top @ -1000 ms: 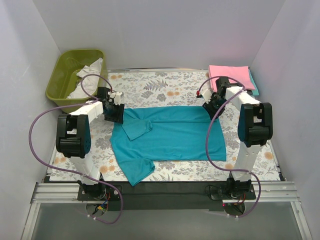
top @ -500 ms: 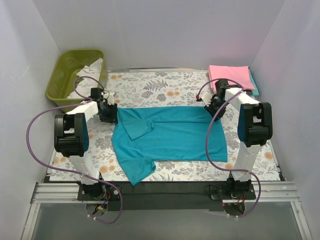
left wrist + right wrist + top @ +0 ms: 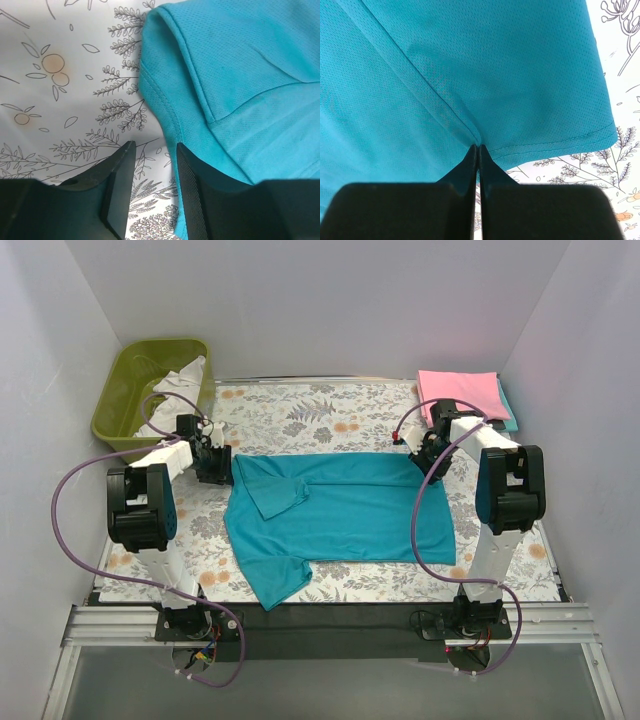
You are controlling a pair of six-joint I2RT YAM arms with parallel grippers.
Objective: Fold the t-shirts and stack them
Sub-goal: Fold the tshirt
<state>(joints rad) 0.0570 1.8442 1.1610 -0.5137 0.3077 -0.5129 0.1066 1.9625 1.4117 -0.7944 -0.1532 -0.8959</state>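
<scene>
Pinching teal t-shirt (image 3: 470,65) in right end effector (image 3: 478,148)

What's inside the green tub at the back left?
Crumpled white cloth, heaped toward the right wall of the tub and reaching up to its rim. Whatever lies beneath the cloth is hidden.

Left arm (image 3: 150,500) and right arm (image 3: 505,490) reach forward; left gripper (image 3: 155,146) stands parted, right gripper (image 3: 478,146) (fingertips pressed together) pinches the teal t-shirt (image 3: 445,75).
</scene>
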